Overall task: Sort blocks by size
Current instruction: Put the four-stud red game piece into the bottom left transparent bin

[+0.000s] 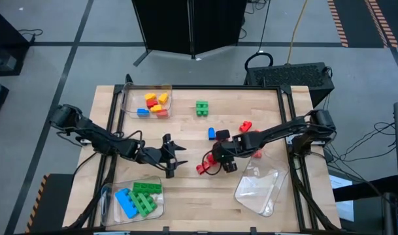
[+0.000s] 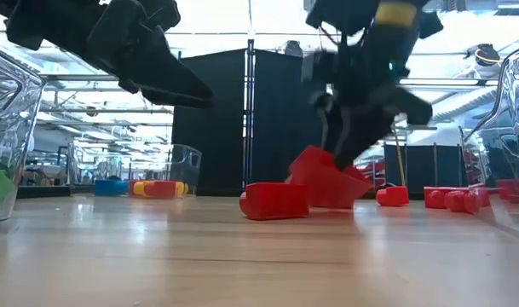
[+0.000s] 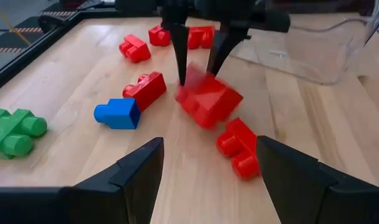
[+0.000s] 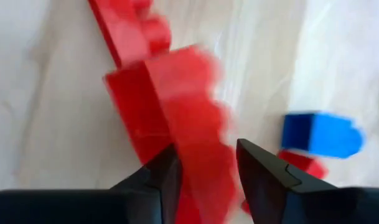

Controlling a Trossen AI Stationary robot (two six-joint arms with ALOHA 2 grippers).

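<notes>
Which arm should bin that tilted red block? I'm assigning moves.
The right: its end effector already straddles the red block, beside the clear tray. The left end effector hangs open, apart.

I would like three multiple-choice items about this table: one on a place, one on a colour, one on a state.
1. Where is the tray with the green and blue blocks?
A. the table corner near the left arm's base
B. beside the right arm
C. the table centre

2. What colour is the block at the right claw?
A. yellow
B. red
C. green

3. How is the left claw?
A. shut on a block
B. open and empty
C. inside a tray

Answers: 1 A, the high view shows that tray by the left arm's side; 2 B, the left wrist view shows a red block at those fingers; 3 B, its fingers stand apart with only bare table between them.
</notes>
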